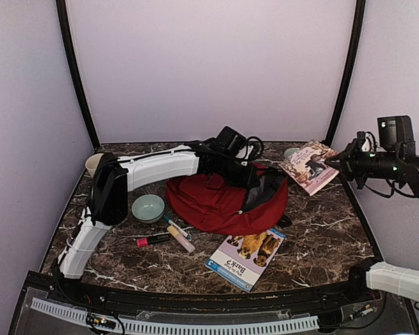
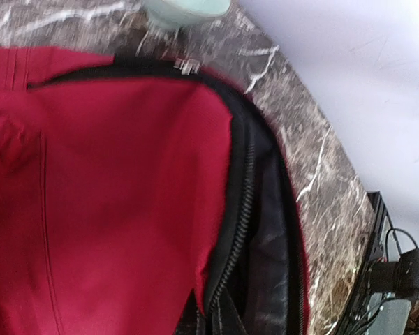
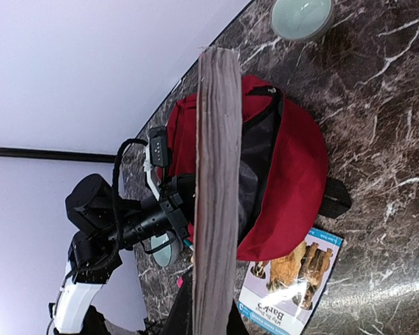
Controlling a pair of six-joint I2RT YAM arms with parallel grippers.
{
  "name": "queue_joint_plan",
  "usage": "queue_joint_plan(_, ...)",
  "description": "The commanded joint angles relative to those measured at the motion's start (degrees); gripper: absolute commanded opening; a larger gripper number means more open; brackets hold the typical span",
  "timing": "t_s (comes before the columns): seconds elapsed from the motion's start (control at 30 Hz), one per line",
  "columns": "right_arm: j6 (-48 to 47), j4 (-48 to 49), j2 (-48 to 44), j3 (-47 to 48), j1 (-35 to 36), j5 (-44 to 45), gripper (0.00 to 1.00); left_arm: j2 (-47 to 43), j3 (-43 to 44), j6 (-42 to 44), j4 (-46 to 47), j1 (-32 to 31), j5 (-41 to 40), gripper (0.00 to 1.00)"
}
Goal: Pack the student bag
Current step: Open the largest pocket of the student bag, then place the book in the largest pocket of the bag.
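Tabletop [image 1: 321, 241]: student bag [image 1: 209, 204] under left claw [image 1: 255, 180]; book [image 1: 307, 166] in right claw [image 1: 334, 165].

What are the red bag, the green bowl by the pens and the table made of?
The student bag looks like soft matte fabric: it slumps and creases. The bowl seems glazed ceramic, perhaps plastic: smooth, pale green, slightly shiny. The table looks like polished dark marble with white veins, though possibly a printed surface.

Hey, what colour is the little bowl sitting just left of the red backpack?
The bowl is pale mint green, and it shows best in the top external view.
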Motion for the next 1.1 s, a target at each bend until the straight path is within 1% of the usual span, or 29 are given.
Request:
queue_joint_plan(0.0,4.8,5.3,-1.5,-5.3,0.0,-9.5,0.0,-9.2,-11.7,-1.0,5.0,-0.5,0.3,0.0)
queue_joint_plan(0.07,6.4,4.7,-2.8,-6.8,0.2,-9.9,0.0,-12.9,-18.8,-1.8,8.9,-0.4,-0.9,0.0)
queue_joint_plan(0.1,7.0,4.2,-3.6,-7.2,0.3,-9.4,0.0,-14.4,-21.0,-2.2,10.0,-0.4,-1.5,0.0)
queue_joint_plan(0.2,8.9,4.0,-6.3,-8.1,0.4,-8.8,0.0,-16.4,-23.2,-3.8,10.0,-0.4,-3.4,0.0)
queue_joint_plan(0.37,12.1,6.8,-7.3,-10.5,1.1,-13.1,0.0,-16.4,-22.6,-5.7,10.5,-0.4,-3.7,0.0)
queue_joint_plan(0.53,11.4,6.2,-6.6,-9.0,2.1,-14.6,0.0,-16.2,-21.8,-7.9,13.4,-0.4,-3.8,0.0)
queue_joint_plan(0.67,12.6,7.1,-6.7,-10.0,2.4,-16.3,0.0,-14.5,-18.4,-8.3,13.1,-0.4,-3.3,0.0)
queue_joint_plan(0.77,13.9,7.3,-6.8,-11.5,2.8,-14.5,0.0,-13.1,-15.9,-8.9,12.3,-0.4,-2.5,0.0)
queue_joint_plan(0.9,15.2,9.1,-6.2,-13.1,3.0,-11.4,0.0,-13.1,-15.2,-9.5,12.5,-0.4,-1.1,0.0)
queue_joint_plan(1.0,15.8,11.4,-4.2,-14.6,3.0,-9.1,0.0,-13.0,-15.3,-10.2,12.1,-0.4,-0.2,0.0)
queue_joint_plan(1.07,15.6,14.3,-1.9,-16.0,3.0,-9.2,0.0,-13.0,-15.3,-10.3,11.9,-0.6,0.3,0.0)
